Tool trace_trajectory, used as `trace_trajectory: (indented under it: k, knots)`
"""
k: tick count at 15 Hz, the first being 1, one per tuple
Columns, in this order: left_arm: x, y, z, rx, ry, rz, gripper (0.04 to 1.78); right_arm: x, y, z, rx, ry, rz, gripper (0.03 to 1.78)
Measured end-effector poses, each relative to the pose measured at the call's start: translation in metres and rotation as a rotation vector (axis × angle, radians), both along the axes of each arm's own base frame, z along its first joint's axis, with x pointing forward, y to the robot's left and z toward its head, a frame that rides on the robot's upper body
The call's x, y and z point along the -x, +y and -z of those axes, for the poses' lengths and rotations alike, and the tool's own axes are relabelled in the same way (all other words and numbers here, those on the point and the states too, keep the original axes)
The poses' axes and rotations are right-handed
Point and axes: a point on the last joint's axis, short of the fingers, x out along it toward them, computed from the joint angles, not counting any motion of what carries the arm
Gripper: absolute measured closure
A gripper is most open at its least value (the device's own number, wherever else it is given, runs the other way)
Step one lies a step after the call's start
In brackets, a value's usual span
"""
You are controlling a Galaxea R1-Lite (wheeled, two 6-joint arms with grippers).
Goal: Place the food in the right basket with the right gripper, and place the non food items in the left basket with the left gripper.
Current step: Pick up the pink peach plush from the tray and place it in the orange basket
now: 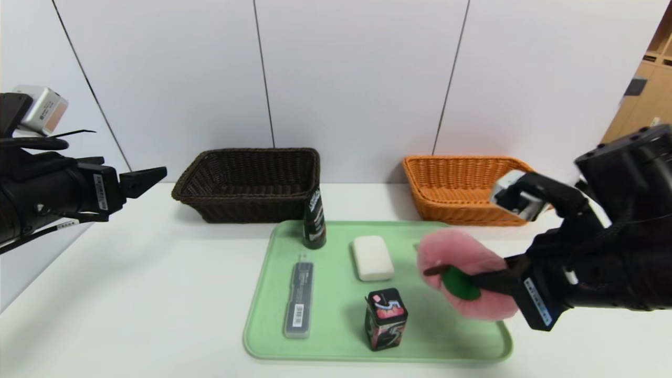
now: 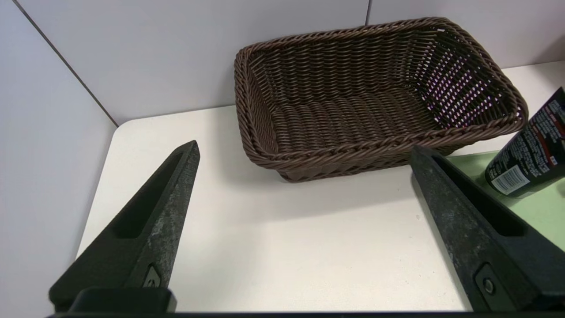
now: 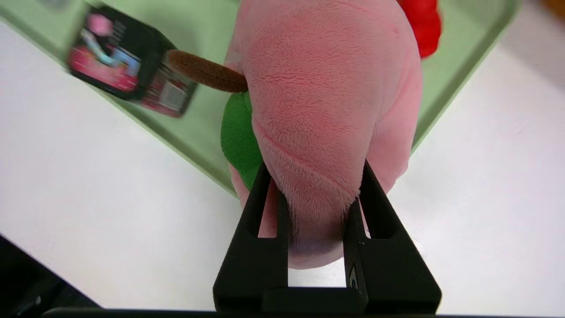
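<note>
My right gripper [image 1: 485, 283] is shut on a pink plush peach [image 1: 467, 265] with a green leaf and brown stem, and holds it over the right end of the green tray [image 1: 336, 346]. In the right wrist view the peach [image 3: 326, 110] is squeezed between the fingers [image 3: 265, 207]. On the tray are a dark bottle [image 1: 314, 218], a white soap bar [image 1: 372, 257], a flat dark case [image 1: 298, 299] and a black gum box [image 1: 386, 318]. My left gripper [image 1: 152, 176] is open and empty, raised at the left, in front of the dark brown basket [image 1: 247, 184]. The orange basket [image 1: 462, 186] stands at the back right.
Both baskets are empty and stand against the white wall. The brown basket [image 2: 375, 92] fills the left wrist view, with the bottle [image 2: 529, 154] at its edge. A red thing [image 3: 421, 24] shows behind the peach on the tray [image 3: 463, 66].
</note>
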Motion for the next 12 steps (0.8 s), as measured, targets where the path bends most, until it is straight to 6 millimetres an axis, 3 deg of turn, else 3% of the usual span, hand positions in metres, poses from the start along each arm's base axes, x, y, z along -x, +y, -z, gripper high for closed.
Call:
trace_trajectory:
  k: [3, 6, 9, 12]
  knots:
    - [0.005, 0.000, 0.000, 0.003, -0.005, 0.000, 0.13, 0.005, -0.013, -0.047, -0.125, -0.187, 0.042, 1.45]
    - [0.009, 0.000, -0.001, 0.003, -0.013, 0.000, 0.13, -0.016, -0.035, -0.077, -0.179, -0.292, 0.163, 1.45]
    - [0.012, 0.001, -0.003, 0.003, -0.023, -0.002, 0.13, -0.063, -0.050, -0.077, -0.177, -0.334, 0.280, 1.45]
    - [0.013, 0.001, -0.005, 0.002, -0.030, -0.004, 0.13, -0.123, -0.067, -0.056, -0.153, -0.338, 0.382, 1.45]
